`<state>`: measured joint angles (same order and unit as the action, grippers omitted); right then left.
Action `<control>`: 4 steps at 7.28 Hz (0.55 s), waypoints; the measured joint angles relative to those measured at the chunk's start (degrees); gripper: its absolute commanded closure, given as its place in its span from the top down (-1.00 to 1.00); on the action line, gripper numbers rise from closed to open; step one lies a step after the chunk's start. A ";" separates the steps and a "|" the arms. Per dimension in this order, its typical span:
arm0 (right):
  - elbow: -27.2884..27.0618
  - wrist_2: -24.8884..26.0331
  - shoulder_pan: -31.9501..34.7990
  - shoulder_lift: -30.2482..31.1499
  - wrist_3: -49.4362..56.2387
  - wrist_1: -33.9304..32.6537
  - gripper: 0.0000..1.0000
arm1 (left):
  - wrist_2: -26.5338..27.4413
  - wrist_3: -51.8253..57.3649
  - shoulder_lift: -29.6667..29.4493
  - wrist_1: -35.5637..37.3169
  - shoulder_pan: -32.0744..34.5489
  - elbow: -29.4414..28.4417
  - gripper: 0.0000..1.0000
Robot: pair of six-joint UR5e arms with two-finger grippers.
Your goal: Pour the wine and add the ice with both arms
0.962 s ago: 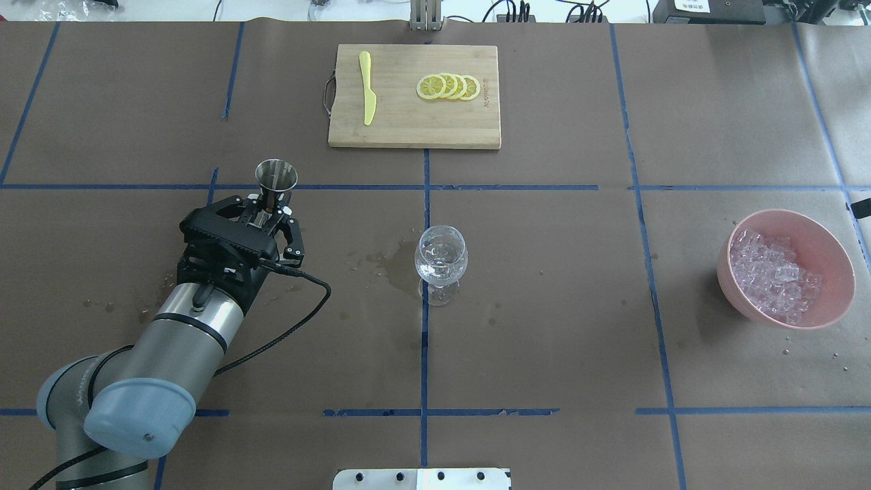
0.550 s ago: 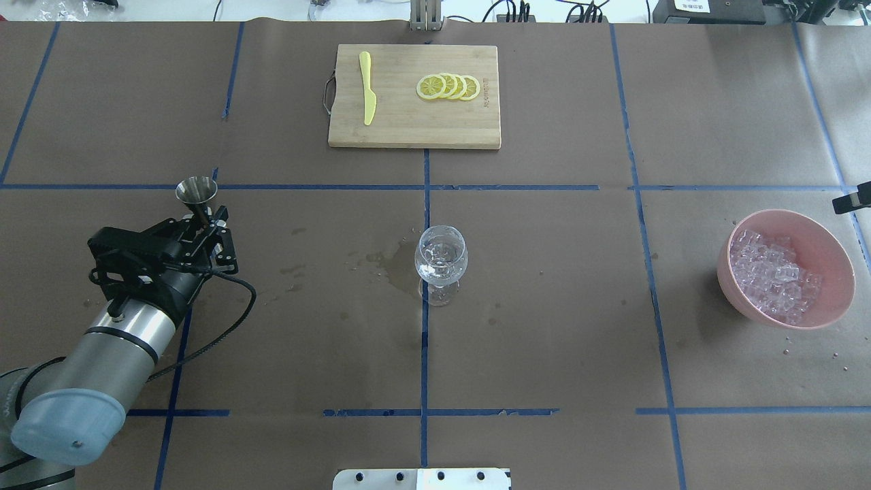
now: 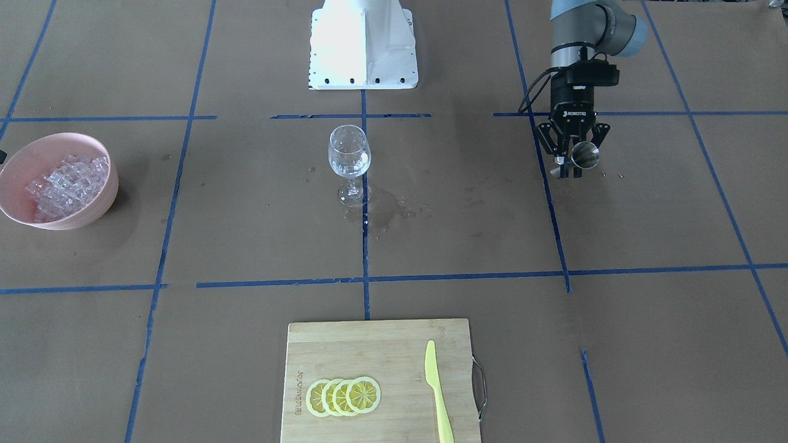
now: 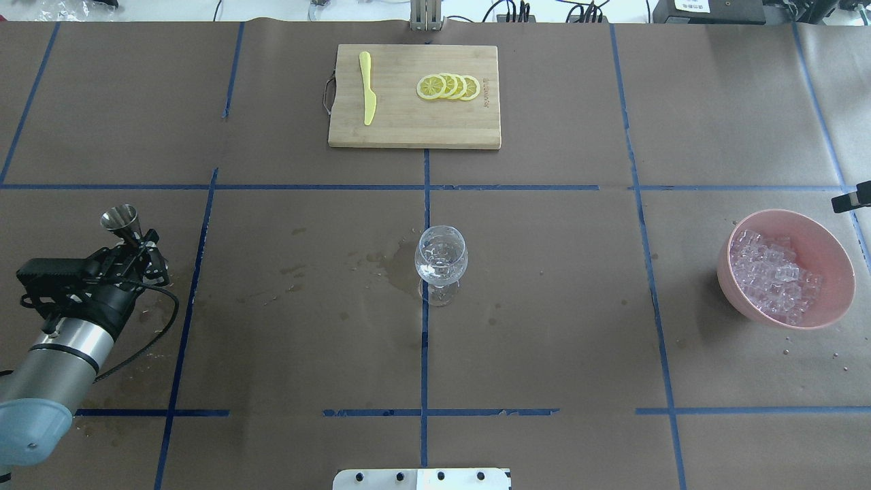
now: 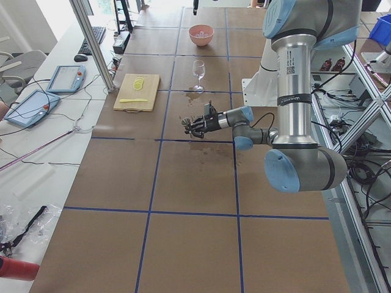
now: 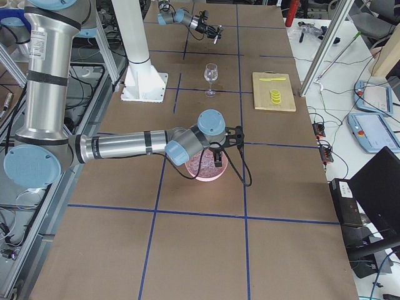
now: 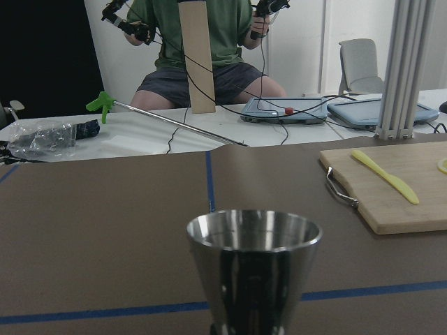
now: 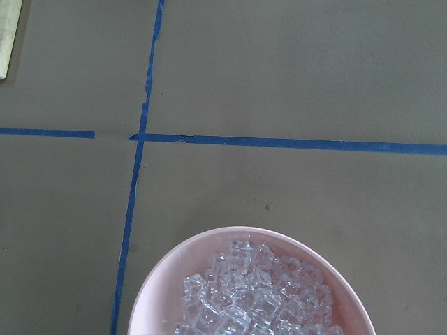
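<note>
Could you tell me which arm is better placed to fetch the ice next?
Right: the right gripper hangs by the pink bowl of ice, while the left gripper, far away, holds the jigger.

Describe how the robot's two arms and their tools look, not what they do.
Both the left arm and the right arm are silver-grey metal tubes with rounded pale blue joint caps. Each ends in a black two-finger tool. The left tool bears white ROBOTIQ lettering, and a black cable loops off its wrist. The right tool also trails a looping black cable.
</note>
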<state>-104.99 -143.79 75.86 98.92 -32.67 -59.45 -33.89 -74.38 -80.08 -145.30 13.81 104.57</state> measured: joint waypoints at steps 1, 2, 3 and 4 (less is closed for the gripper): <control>-0.13 0.15 0.00 0.02 -0.02 0.09 1.00 | 2.76 -1.16 0.86 -2.69 -0.05 -1.86 -1.00; -0.29 0.18 0.00 0.07 -0.02 0.21 1.00 | 4.43 -1.57 1.15 -4.48 -0.13 -4.39 -1.00; -0.35 0.20 -0.01 0.11 -0.03 0.26 1.00 | 5.85 -1.73 1.15 -5.53 -0.25 -7.49 -1.00; -0.37 0.24 0.00 0.12 -0.03 0.29 1.00 | 7.11 -1.77 0.98 -6.16 -0.41 -10.03 -1.00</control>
<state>-105.36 -143.55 75.85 99.04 -32.70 -59.16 -26.78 -76.15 -79.10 -151.46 13.40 94.53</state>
